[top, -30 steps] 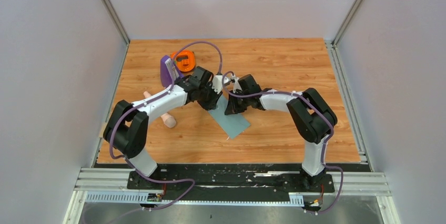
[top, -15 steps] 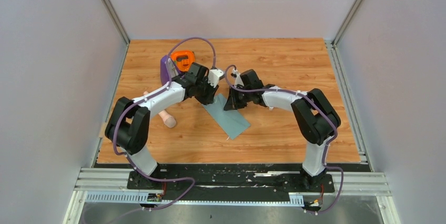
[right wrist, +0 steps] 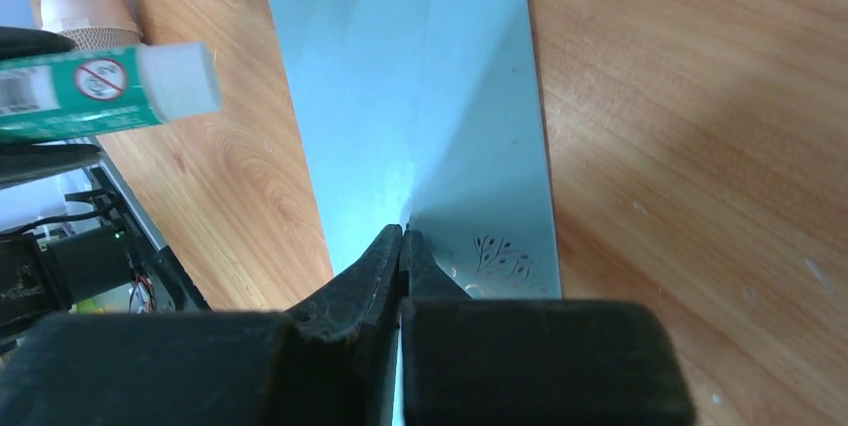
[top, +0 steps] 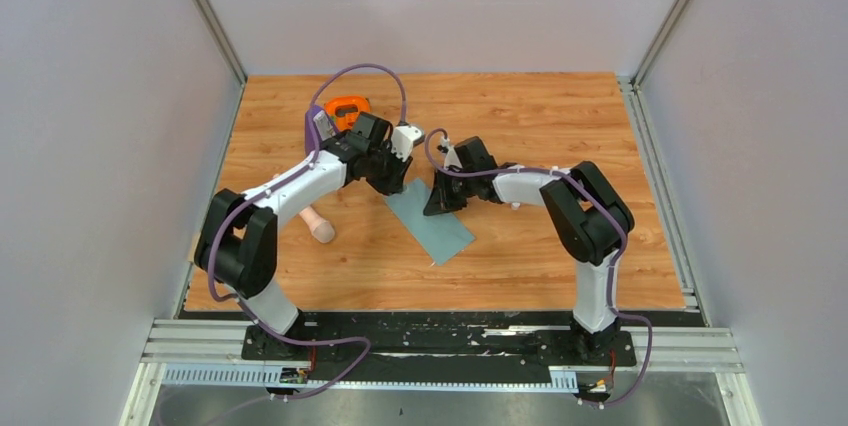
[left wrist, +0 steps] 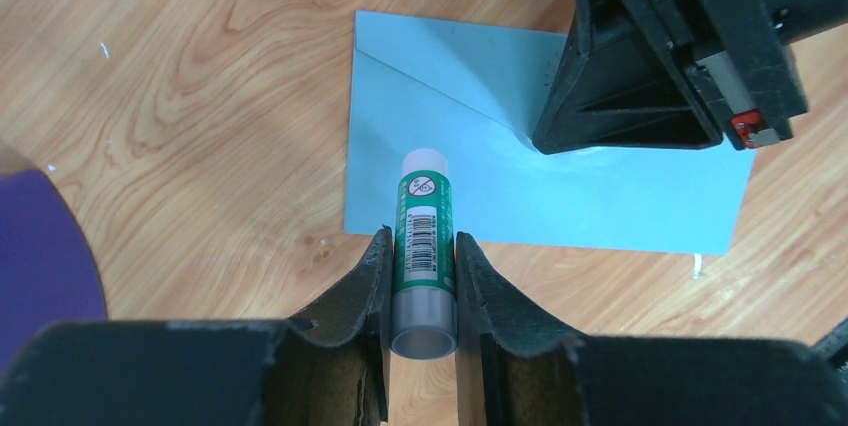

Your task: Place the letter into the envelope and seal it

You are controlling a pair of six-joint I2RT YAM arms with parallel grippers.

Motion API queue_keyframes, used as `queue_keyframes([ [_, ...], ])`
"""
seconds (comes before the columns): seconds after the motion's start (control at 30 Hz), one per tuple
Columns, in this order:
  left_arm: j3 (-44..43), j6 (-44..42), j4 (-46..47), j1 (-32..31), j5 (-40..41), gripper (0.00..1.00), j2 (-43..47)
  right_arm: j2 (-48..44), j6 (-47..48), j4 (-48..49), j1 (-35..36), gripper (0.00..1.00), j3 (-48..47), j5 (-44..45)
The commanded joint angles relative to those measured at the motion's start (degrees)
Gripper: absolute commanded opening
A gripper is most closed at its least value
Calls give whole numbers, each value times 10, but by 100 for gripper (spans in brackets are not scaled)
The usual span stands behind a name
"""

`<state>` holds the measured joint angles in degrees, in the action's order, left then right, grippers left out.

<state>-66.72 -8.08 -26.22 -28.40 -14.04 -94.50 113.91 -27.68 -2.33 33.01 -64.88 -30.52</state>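
Note:
The grey-teal envelope (top: 434, 225) lies flat on the wooden table; it also shows in the left wrist view (left wrist: 610, 201) and the right wrist view (right wrist: 400, 66). My right gripper (top: 437, 202) is shut on the tip of the envelope's triangular flap (right wrist: 403, 234) and holds it slightly raised. My left gripper (top: 393, 172) is shut on a green glue stick (left wrist: 424, 231), its white tip just above the envelope's far end. The glue stick also shows in the right wrist view (right wrist: 100, 86). The letter is out of view.
A pinkish cylinder (top: 316, 224) lies left of the envelope. An orange tape measure (top: 348, 111) and a purple object (top: 316, 132) sit behind the left gripper. Grey walls enclose the table on three sides.
My left gripper has moved slightly up and back with the glue stick, still above the envelope. My right gripper has barely moved, still on the flap.

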Motion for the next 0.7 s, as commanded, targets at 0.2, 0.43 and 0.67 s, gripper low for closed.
queue_keyframes([
  [0.2, -126, -41, -122, 4, -60, 0, 70, -177, 122, -169, -17, 60, -62, 199],
  [0.43, -180, -43, -199, 15, -120, 0, 92, -217, 159, -250, -122, 86, 11, 326],
  [0.67, -177, -33, -202, 15, -139, 0, 100, -182, 167, -257, -181, 93, 42, 317],
])
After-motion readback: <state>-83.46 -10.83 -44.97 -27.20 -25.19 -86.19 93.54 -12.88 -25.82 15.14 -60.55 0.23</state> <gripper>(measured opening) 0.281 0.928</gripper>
